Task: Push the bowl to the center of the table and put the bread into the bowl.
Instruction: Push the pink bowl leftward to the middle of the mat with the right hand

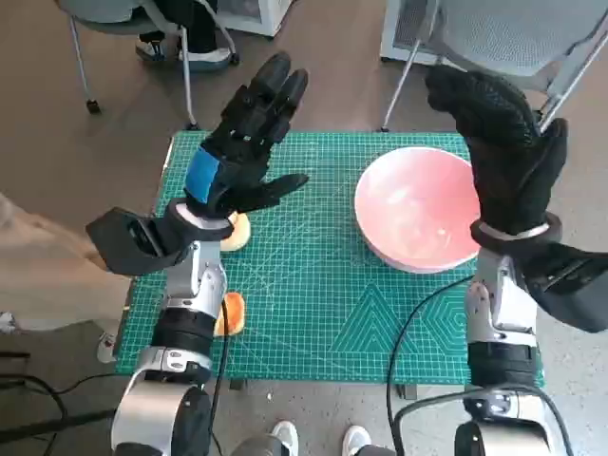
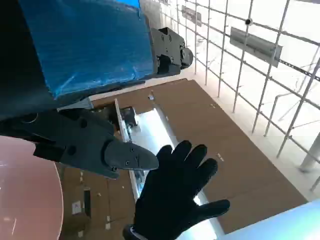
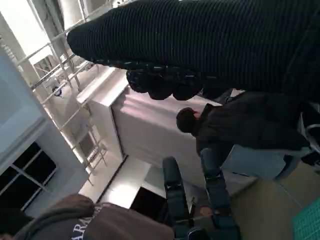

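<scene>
1. While both hands hover empty, fingers apart, left hand (image 1: 249,142) and right hand (image 1: 503,152) are raised, touching nothing.
2. Pink bowl (image 1: 418,209) sits right of the mat's (image 1: 313,285) centre.
3. Bread (image 1: 236,231) lies partly hidden under the left forearm.

both forearms upright, left robot hand (image 1: 249,133) and right robot hand (image 1: 502,142) raised, fingers spread, empty

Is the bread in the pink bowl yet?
Not yet. The bowl is empty and sits toward the table's right side, not the center. The bread lies by the left edge. Both the left hand and right hand are raised, holding nothing.
</scene>
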{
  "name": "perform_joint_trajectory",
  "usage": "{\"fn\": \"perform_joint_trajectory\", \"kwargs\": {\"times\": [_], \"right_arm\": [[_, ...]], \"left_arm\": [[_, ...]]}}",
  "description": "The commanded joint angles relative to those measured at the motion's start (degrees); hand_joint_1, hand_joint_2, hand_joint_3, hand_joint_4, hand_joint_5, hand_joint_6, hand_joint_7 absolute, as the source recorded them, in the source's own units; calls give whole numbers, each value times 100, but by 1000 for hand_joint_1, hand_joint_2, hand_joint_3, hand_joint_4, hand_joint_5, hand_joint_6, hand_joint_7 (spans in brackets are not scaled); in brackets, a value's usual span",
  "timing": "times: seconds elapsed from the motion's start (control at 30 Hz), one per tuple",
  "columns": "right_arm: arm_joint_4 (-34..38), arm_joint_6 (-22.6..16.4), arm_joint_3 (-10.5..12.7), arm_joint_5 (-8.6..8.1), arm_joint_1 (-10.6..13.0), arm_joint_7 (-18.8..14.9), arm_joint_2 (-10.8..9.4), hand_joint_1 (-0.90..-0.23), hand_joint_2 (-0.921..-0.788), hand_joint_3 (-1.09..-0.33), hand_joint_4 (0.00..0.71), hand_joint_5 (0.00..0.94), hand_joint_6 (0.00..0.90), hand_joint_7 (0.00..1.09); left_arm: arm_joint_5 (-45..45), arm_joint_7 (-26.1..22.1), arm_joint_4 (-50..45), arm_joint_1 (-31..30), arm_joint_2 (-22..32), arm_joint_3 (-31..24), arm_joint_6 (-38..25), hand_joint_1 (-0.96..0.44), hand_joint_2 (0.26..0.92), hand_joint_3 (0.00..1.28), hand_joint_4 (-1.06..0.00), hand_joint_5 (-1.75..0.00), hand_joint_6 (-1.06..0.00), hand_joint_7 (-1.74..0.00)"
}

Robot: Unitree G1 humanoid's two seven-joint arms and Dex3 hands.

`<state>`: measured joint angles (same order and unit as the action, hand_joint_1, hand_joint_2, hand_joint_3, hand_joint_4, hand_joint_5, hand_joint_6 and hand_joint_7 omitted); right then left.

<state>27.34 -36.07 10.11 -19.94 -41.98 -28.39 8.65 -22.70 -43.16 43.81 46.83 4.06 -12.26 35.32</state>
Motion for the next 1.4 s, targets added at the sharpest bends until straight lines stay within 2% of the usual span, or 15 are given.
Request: {"fn": "perform_joint_trajectory", "kwargs": {"times": [0.03, 0.77, 1.0, 1.2, 1.33, 1.4], "right_arm": [[42, -1, -12, 8, 49, -54, -5, -613, -921, -658, 277, 0, 183, 419], [-142, 88, -9, -117, 216, -147, -37, -627, -921, -659, 273, 0, 185, 429], [-147, 26, 14, -44, 250, -101, -5, -629, -921, -663, 274, 1, 185, 433], [58, -31, 191, -143, 213, -192, 162, -626, -921, -665, 276, 2, 187, 435], [512, -156, 411, -183, 50, -266, 348, -621, -921, -679, 279, 3, 182, 429], [907, -233, 557, -192, -102, -275, 481, -620, -921, -687, 278, 2, 176, 424]], "left_arm": [[40, 42, -83, 29, 18, 19, 73, -178, 921, 178, -59, -1, -207, -11], [26, 58, -221, -119, 8, 45, 52, -172, 921, 184, -59, -1, -204, -9], [-16, 45, -377, -226, -7, 52, -10, -169, 921, 190, -66, -4, -202, -8], [-12, 67, -438, -268, -18, 62, -30, -166, 921, 194, -71, -6, -200, -7], [0, 92, -468, -281, -31, 70, -34, -159, 921, 196, -72, -5, -200, -7], [6, 105, -470, -282, -32, 70, -31, -155, 921, 196, -72, -5, -200, -7]]}}
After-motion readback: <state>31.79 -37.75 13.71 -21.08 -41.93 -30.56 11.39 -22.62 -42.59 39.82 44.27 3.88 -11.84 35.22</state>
